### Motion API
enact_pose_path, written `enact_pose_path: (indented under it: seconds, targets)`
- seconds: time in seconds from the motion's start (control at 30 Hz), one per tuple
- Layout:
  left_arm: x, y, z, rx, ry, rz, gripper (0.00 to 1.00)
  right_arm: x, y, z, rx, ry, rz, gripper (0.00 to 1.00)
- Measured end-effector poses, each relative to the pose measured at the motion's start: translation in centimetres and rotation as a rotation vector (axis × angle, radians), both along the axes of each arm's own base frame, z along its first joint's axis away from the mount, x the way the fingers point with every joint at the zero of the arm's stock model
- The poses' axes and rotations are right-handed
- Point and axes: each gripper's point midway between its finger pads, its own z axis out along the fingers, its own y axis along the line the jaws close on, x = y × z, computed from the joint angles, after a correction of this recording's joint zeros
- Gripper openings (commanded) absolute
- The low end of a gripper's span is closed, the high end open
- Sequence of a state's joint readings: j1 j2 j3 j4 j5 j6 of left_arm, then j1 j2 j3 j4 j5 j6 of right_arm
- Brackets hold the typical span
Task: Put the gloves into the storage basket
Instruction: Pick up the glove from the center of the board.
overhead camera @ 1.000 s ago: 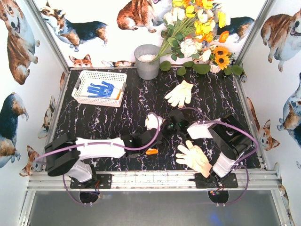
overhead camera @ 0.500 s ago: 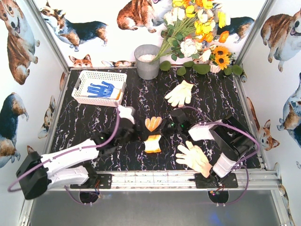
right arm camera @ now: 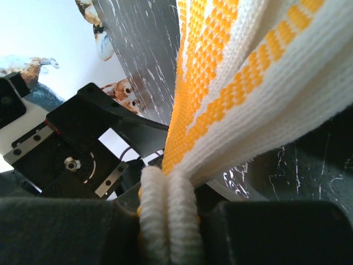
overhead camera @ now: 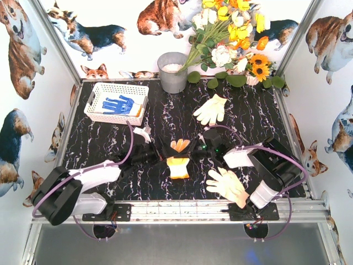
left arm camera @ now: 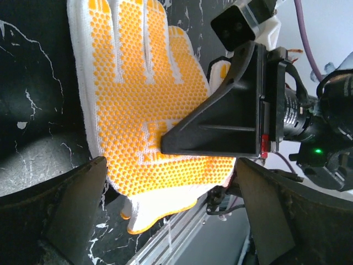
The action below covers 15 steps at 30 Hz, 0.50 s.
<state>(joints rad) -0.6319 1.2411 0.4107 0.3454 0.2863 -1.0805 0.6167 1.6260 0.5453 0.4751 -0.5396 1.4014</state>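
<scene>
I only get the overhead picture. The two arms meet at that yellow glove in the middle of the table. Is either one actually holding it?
Observer: Yes. The right wrist camera shows the right gripper pinching a white fold of the yellow glove.
Visitor: And the left one?
Observer: Its own camera shows the left gripper wide open, its fingers on either side of the glove, not gripping it.

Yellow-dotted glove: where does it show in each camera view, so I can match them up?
Top external: the yellow-dotted glove lies mid-table, between the two arms.
Left wrist: it fills the centre-left, dotted side up.
Right wrist: it runs across the upper right, its edge pinched in the right gripper.
Shared landmark: the black marbled tabletop.
</scene>
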Motion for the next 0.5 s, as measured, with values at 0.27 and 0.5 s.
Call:
enact_pose_path:
  seconds: [0.27, 0.5]
  targets:
    - [0.5, -0.4, -0.7, -0.070, 0.089, 0.002, 1.00, -0.1, -0.3, 0.5, 0.026, 0.003, -0.009, 0.00]
    - [0.0, -0.7, -2.0, -0.079, 0.169, -0.009, 1.00, 0.0, -0.1, 1.3, 0.055, -0.003, -0.006, 0.00]
